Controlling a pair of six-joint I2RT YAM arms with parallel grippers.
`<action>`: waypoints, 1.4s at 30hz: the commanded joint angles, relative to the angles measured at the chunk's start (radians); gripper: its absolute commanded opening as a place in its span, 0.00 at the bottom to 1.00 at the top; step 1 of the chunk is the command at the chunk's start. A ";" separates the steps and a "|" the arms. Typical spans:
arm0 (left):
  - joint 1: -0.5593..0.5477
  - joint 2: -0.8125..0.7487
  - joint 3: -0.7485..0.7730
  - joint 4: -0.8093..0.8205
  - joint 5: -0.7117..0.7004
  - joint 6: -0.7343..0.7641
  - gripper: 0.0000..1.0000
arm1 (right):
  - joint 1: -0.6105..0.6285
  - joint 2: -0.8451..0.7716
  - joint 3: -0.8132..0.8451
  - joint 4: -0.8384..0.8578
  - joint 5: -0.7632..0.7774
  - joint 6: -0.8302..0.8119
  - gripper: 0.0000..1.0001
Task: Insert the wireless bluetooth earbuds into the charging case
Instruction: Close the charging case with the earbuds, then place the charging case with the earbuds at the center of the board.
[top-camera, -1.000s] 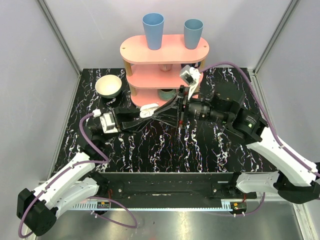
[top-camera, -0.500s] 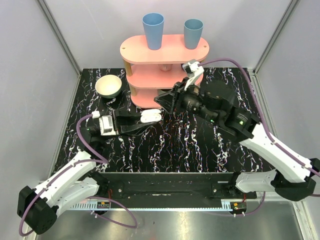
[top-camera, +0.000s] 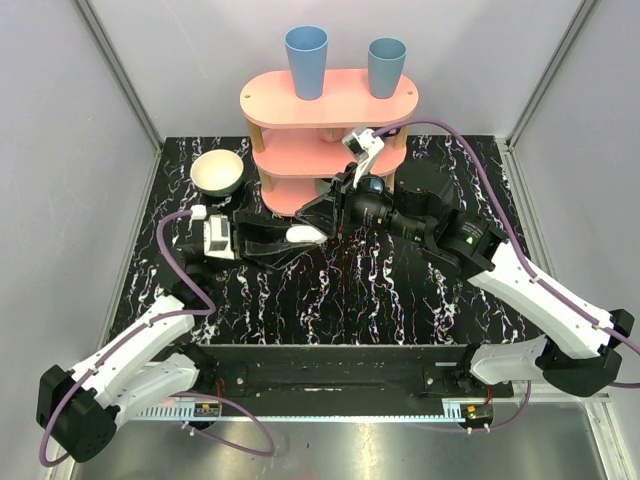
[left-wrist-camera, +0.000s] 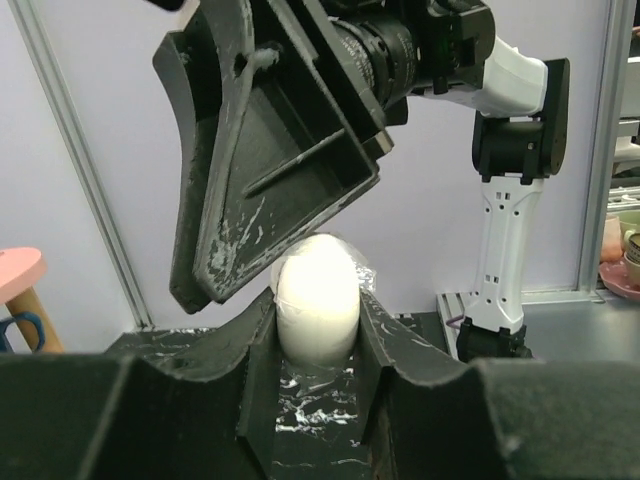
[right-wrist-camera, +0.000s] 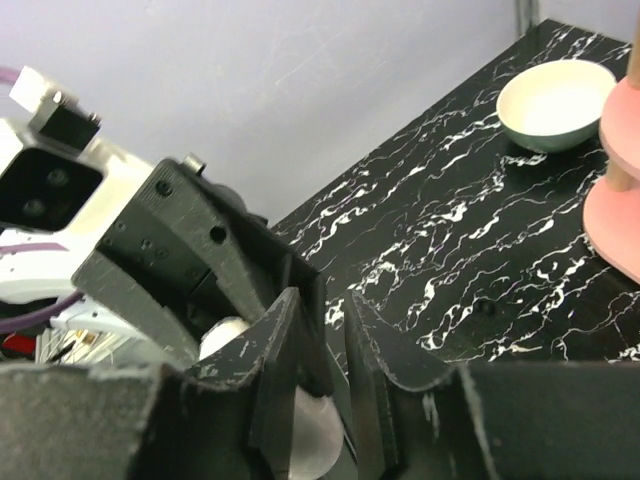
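The charging case (top-camera: 303, 235) is a smooth white pill shape, held well above the black marble table in front of the pink shelf. My left gripper (top-camera: 300, 240) is shut on it, and in the left wrist view the case (left-wrist-camera: 317, 285) stands on end between the two fingers (left-wrist-camera: 252, 330). My right gripper (top-camera: 314, 214) hangs just above and behind the case, one broad finger (left-wrist-camera: 270, 150) tilted over its top. In the right wrist view the right gripper (right-wrist-camera: 335, 300) has a narrow gap with nothing seen in it; the case (right-wrist-camera: 325, 440) shows beneath. The earbuds are out of view.
A pink three-tier shelf (top-camera: 330, 100) stands at the back centre with two blue cups (top-camera: 306, 62) on top. A cream bowl (top-camera: 217, 172) sits at the back left of the marble table (top-camera: 380, 300). Grey walls close in both sides.
The right gripper has shifted only a little and still hangs close to the case. The left gripper has barely shifted and still holds the case.
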 joint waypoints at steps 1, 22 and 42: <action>-0.003 0.005 0.056 -0.010 -0.063 -0.040 0.00 | 0.007 -0.012 0.015 -0.027 -0.090 -0.004 0.31; -0.003 -0.021 0.099 -0.437 -0.251 0.109 0.00 | 0.010 -0.155 -0.128 -0.068 0.626 0.135 0.76; 0.005 0.342 0.107 -0.477 -0.275 -0.322 0.00 | -0.022 -0.268 -0.249 -0.111 0.677 0.225 0.85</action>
